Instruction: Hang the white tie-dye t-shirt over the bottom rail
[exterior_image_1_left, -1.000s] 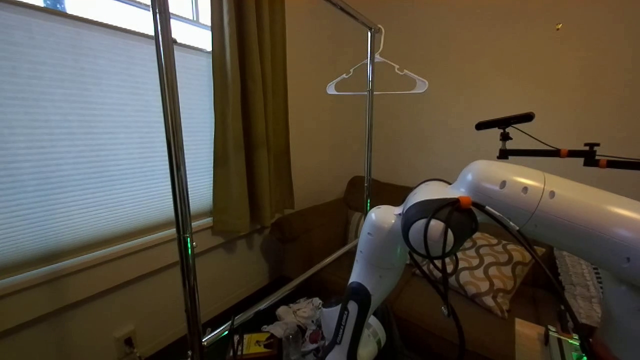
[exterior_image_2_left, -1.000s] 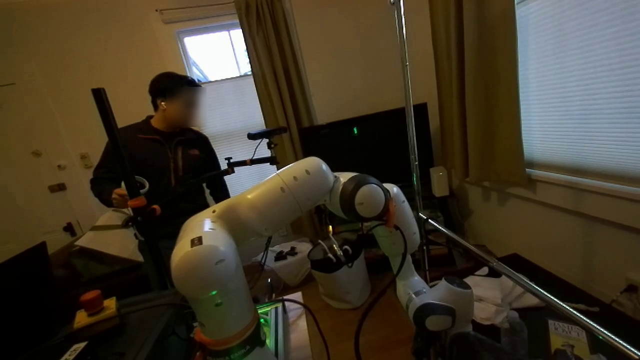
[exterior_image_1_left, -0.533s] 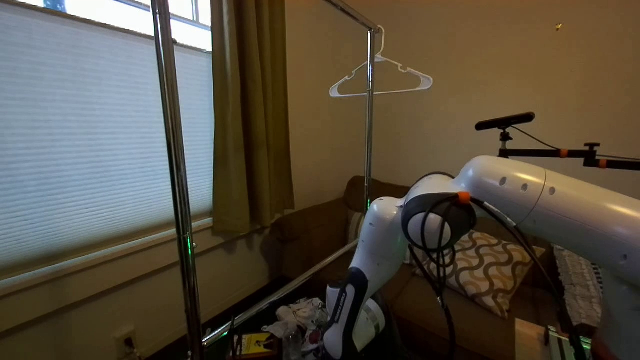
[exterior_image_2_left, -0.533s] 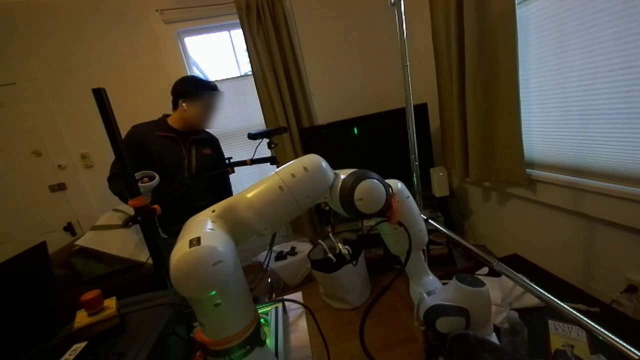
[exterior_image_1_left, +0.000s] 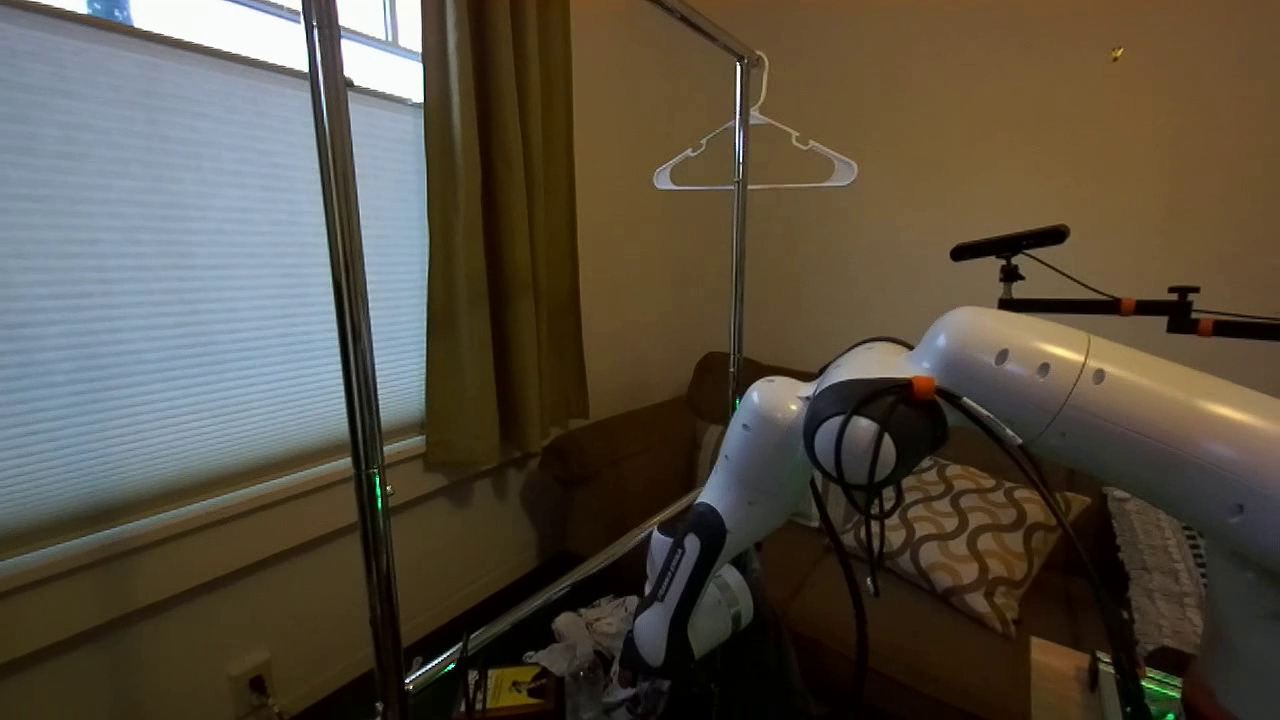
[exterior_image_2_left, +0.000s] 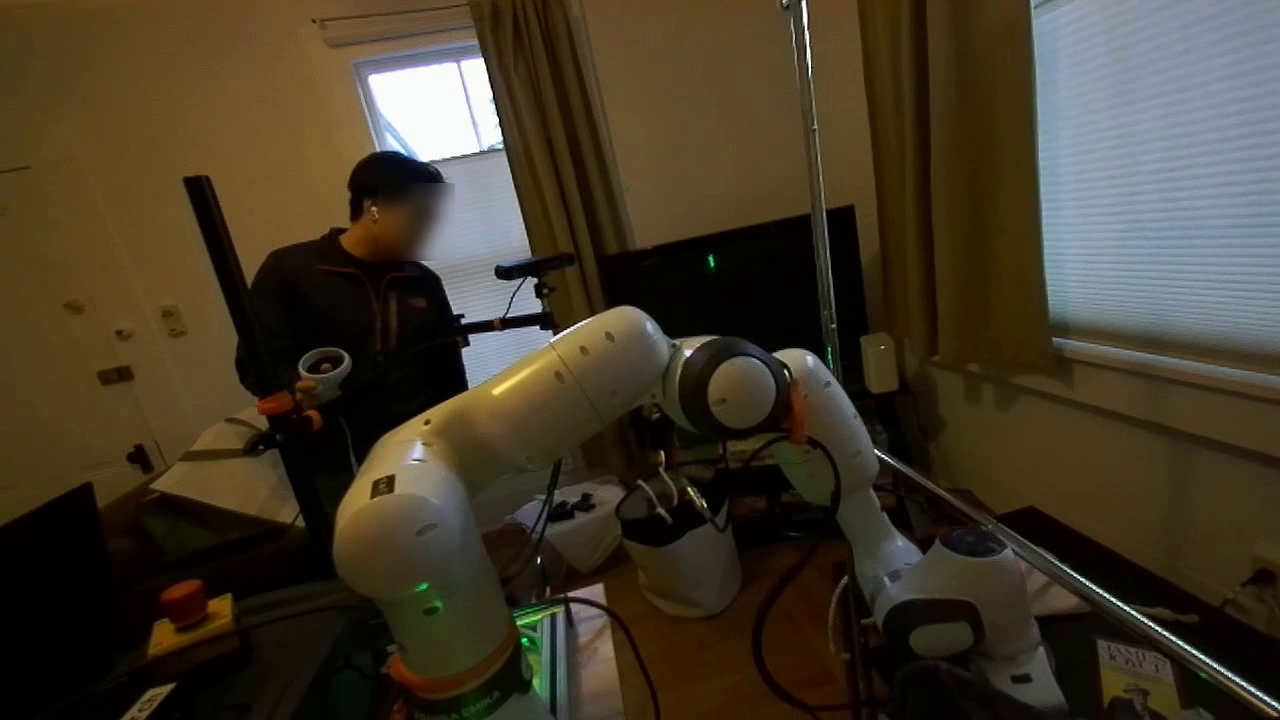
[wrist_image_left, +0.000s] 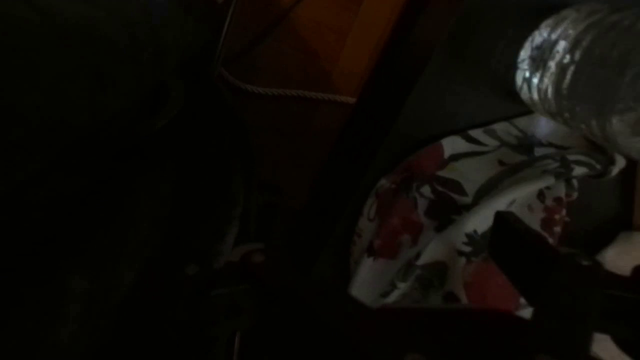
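A crumpled white cloth with red and dark floral print lies on a dark surface; it shows in the wrist view (wrist_image_left: 450, 205) and, partly hidden by the arm, in both exterior views (exterior_image_1_left: 592, 630) (exterior_image_2_left: 1055, 592). No tie-dye pattern shows. My gripper (wrist_image_left: 375, 232) is above the cloth in the wrist view. Its right finger is well out to the side over the cloth; the left one is lost in darkness. The gap looks open with nothing held. In the exterior views its fingers are hidden or out of frame. The silver bottom rail (exterior_image_1_left: 560, 588) (exterior_image_2_left: 1100, 597) is bare.
A clear bottle (wrist_image_left: 575, 75) (exterior_image_1_left: 585, 690) stands beside the cloth. A yellow book (exterior_image_1_left: 515, 688) (exterior_image_2_left: 1138, 678) lies near the rail. Silver posts (exterior_image_1_left: 350, 300) rise at the rail's ends, with a white hanger (exterior_image_1_left: 755, 186) above. A dark mass fills the wrist view's left.
The arm has stretched out toward the rail; its hand moved right in an exterior view, covering more cloth. The hanger sways slightly. The person has shifted right.
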